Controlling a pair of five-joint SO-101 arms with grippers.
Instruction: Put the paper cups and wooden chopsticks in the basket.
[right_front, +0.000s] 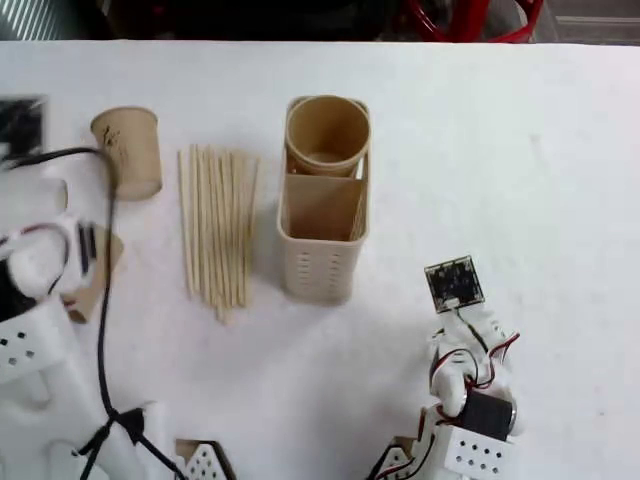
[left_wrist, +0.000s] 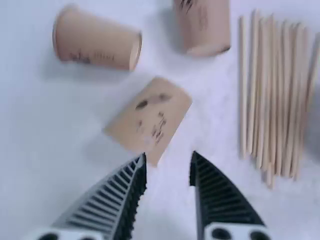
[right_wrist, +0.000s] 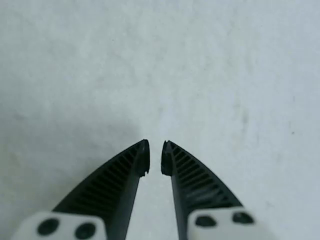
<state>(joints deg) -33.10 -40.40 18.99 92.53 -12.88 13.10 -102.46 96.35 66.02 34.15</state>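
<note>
A tan slotted basket (right_front: 320, 250) stands mid-table, with one paper cup (right_front: 327, 135) upright in its far compartment. Wooden chopsticks (right_front: 215, 230) (left_wrist: 275, 95) lie in a loose row to its left. Further left another cup (right_front: 130, 150) (left_wrist: 202, 25) lies on its side on the table. In the left wrist view, a cup (left_wrist: 150, 117) lies on its side just beyond my open left gripper (left_wrist: 168, 160), and another cup (left_wrist: 97, 42) lies farther off. My right gripper (right_wrist: 155, 152) hovers over bare white table, its fingertips nearly touching and nothing between them.
The left arm (right_front: 30, 330) and its black cable (right_front: 105, 300) take up the table's left side. The right arm (right_front: 465, 400) sits at the front right, below the basket. The table (right_front: 520, 150) is white, with its far edge along the top.
</note>
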